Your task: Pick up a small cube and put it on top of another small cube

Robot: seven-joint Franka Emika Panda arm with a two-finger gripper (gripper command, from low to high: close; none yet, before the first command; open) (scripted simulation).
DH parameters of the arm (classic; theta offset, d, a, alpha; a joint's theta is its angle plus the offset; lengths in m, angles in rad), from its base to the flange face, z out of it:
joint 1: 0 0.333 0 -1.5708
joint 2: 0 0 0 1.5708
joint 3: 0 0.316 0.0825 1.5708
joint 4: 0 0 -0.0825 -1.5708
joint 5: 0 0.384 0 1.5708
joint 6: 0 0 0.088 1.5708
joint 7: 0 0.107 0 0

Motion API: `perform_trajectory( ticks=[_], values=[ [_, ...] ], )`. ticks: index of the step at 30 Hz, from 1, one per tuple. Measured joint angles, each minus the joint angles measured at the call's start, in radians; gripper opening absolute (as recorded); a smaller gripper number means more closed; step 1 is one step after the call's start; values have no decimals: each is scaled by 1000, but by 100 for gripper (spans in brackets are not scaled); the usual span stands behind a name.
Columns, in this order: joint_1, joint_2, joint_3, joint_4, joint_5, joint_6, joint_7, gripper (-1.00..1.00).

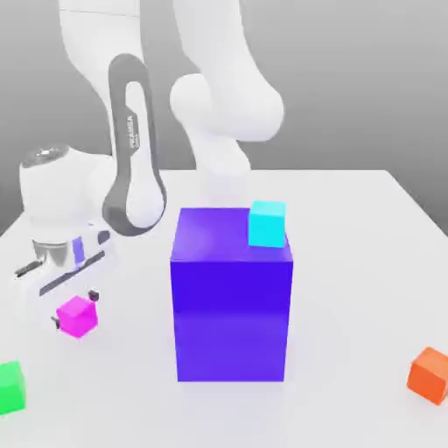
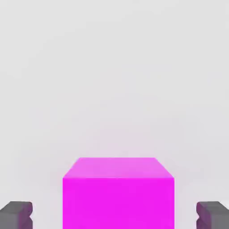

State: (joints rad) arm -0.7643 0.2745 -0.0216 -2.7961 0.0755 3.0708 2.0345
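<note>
The small magenta-pink cube (image 1: 77,317) rests on the white table at the exterior view's left. My gripper (image 1: 74,310) is lowered around it, one finger on each side. In the hand view the cube (image 2: 118,192) sits centred between my dark fingertips (image 2: 16,214), and a strip of table shows on both sides of it. The pads stand apart from the cube's faces, so my gripper (image 2: 114,217) is open around it, not touching.
A big blue-violet block (image 1: 232,297) stands mid-table, with a cyan cube (image 1: 267,223) on its top at the right edge. A green cube (image 1: 10,387) lies at the front left and an orange cube (image 1: 429,374) at the front right. The arm's white links rise behind.
</note>
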Motion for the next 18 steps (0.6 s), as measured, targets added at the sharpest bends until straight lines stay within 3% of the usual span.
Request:
perform_trajectory(
  ticks=[5, 12, 18],
  values=[
    [-4, 6, 4, 1, -1, 7, 1, -100],
    [19, -218, -34, -40, -60, -177, 44, -100],
    [46, -175, -5, 142, -76, -317, -59, -100]
  ],
)
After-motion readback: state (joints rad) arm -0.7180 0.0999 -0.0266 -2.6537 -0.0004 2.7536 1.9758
